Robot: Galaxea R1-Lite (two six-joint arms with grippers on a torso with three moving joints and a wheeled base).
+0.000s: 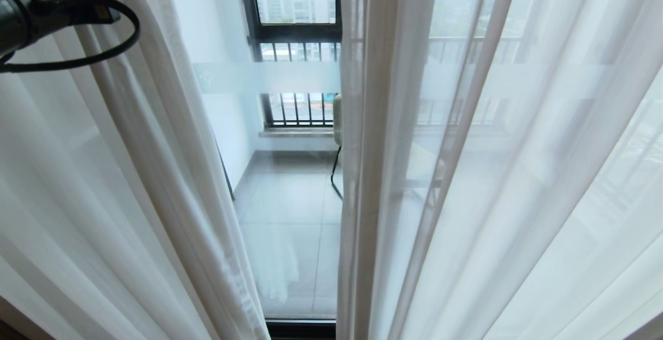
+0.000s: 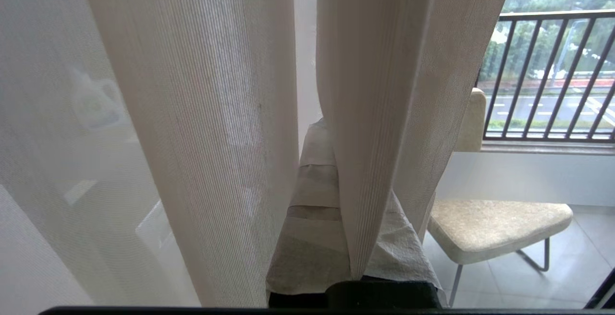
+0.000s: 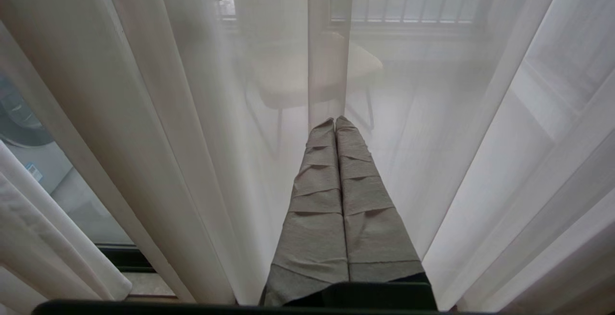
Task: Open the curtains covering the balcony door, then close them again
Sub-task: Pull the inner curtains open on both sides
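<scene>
- Where the curtains point(image 1: 155, 174) part, the balcony door point(image 1: 290, 215) shows a grey tiled balcony floor point(image 1: 290, 257), a barred railing point(image 1: 298, 107) and a pale chair point(image 2: 495, 228).
- The sheer folds hang vertically — floor-length, on both sides of the gap.
- Left gripper point(image 2: 336, 161) is clamped on a curtain fold; right gripper point(image 3: 335, 123) — fingers together — points at the sheer.

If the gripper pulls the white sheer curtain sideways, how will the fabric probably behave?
The sheer curtain is probably very floppy: it hangs in soft, uneven folds. It looks light, since the balcony railing shows through it. A fold lies pinched in the left gripper, so it will likely bunch and trail behind rather than move as one sheet.
</scene>
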